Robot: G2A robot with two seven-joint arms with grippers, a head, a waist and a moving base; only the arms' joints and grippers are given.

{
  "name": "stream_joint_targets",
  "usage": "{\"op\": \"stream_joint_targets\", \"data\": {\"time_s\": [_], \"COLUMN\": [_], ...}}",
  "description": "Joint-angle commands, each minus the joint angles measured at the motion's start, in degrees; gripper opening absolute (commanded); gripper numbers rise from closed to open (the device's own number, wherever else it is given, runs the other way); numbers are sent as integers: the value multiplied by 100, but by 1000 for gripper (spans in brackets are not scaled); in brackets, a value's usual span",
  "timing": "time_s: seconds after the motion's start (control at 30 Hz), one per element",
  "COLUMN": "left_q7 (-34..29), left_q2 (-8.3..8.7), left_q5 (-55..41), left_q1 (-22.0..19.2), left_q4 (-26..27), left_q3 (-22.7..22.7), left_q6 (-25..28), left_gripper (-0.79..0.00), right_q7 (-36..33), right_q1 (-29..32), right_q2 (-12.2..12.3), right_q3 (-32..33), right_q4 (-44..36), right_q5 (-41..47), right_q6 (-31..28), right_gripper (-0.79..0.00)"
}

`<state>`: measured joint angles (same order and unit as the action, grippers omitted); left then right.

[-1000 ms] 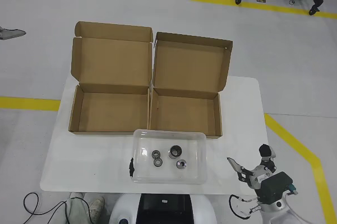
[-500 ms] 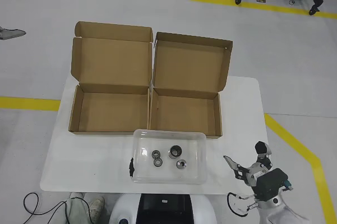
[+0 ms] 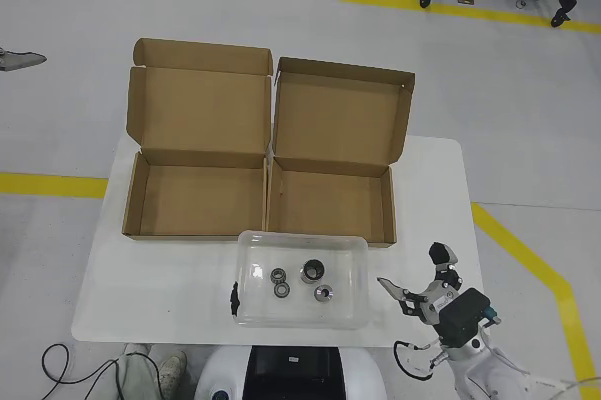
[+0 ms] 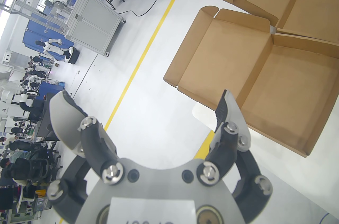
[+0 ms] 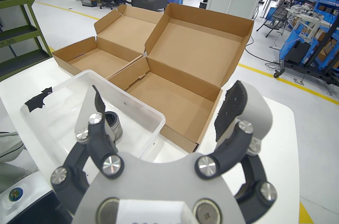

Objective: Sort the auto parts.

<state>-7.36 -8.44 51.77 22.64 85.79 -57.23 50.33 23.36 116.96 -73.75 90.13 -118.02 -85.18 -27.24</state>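
- The clear plastic tray [image 3: 302, 236] sits at 6 o'clock on the white worktop [image 3: 430, 190], on the robot's side. A scrap of black tape [image 3: 234, 298] sticks to its wall at 9 o'clock.
- Four small round metal auto parts lie on the tray floor. A ring bearing [image 3: 278, 273] and a second ring bearing [image 3: 282, 290] sit close together at 9 o'clock of the centre. A larger dark-bored sleeve [image 3: 312, 270] is at 1 o'clock and a pale short cylinder [image 3: 324, 293] at 4 o'clock.
- Two open brown cardboard boxes stand side by side at 12 o'clock of the tray, walls touching: the left box [image 3: 193, 200] and the right box [image 3: 330, 205]. All four parts are in the tray, so I'd say the sorting is only starting.
- The right end effector [image 3: 412, 266] hangs at 3 o'clock of the tray, near its wall, with its fingers spread wide and nothing between them.
- The left end effector [image 4: 143, 95] is also spread wide and holds nothing. It is held out past the worktop's edge on the left box's side, over the floor.
- These parts look like solid steel: heavy for their size, stiff and not fragile, but smooth and slick. Tipped on edge, one would probably roll.
- The surest hold, I reckon, is from straight above, with the pads squeezing across the outer diameter.
- The two ring bearings leave little room for a finger between them.
- The tray looks light and may slide if a finger nudges its wall.
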Motion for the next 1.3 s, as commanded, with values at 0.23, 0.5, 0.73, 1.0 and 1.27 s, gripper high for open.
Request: {"op": "stream_joint_targets", "data": {"time_s": [0.23, 0.5, 0.73, 1.0, 1.27], "left_q7": [0, 0, 0, 0, 0], "left_q2": [0, 0, 0, 0, 0], "left_q5": [0, 0, 0, 0, 0], "left_q1": [0, 0, 0, 0, 0], "left_q4": [0, 0, 0, 0, 0], "left_q3": [0, 0, 0, 0, 0], "left_q6": [0, 0, 0, 0, 0], "left_gripper": [0, 0, 0, 0, 0], "right_q7": [0, 0, 0, -99, -578], "right_q1": [0, 0, 0, -74, -585], "right_q2": [0, 0, 0, 0, 36], "right_q3": [0, 0, 0, -51, -426], "right_q4": [0, 0, 0, 1, -56], "right_q5": [1, 1, 1, 1, -215], "right_q6": [1, 1, 1, 34, -246], "right_gripper": [0, 0, 0, 0, 0]}}
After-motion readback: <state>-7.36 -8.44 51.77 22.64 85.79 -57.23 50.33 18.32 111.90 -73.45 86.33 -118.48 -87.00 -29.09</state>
